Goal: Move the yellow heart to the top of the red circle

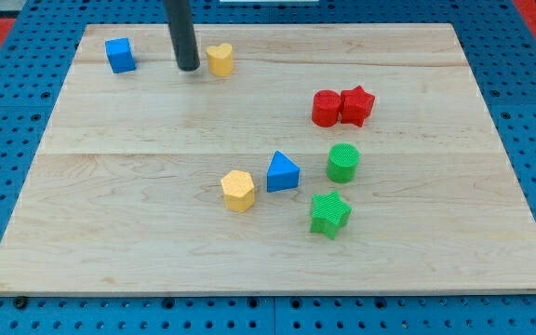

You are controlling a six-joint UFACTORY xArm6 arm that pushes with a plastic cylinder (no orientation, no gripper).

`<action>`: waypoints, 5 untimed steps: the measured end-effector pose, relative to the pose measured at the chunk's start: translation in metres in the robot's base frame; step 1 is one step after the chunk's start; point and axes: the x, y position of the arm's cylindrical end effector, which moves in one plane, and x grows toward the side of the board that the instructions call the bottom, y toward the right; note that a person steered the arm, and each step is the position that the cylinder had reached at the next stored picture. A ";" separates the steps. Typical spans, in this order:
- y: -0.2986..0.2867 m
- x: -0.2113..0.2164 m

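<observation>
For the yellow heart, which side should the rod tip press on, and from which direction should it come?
Press the yellow heart on its left face, coming from the view's left, where my tip already stands. The red circle lies to the right and lower, so a rightward push probably suits.

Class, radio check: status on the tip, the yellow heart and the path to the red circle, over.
My tip just left of yellow heart, near the view's top. Red circle far right, touching red star. Path between clear.

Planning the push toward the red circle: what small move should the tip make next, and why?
Probably a short push toward the view's right. My tip sits just left of the yellow heart, and the red circle lies right and lower, so the heart must travel rightward first.
</observation>
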 end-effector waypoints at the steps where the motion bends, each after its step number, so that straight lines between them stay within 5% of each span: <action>1: 0.085 0.021; 2: 0.132 0.030; 4: 0.056 -0.002; 5: 0.064 -0.031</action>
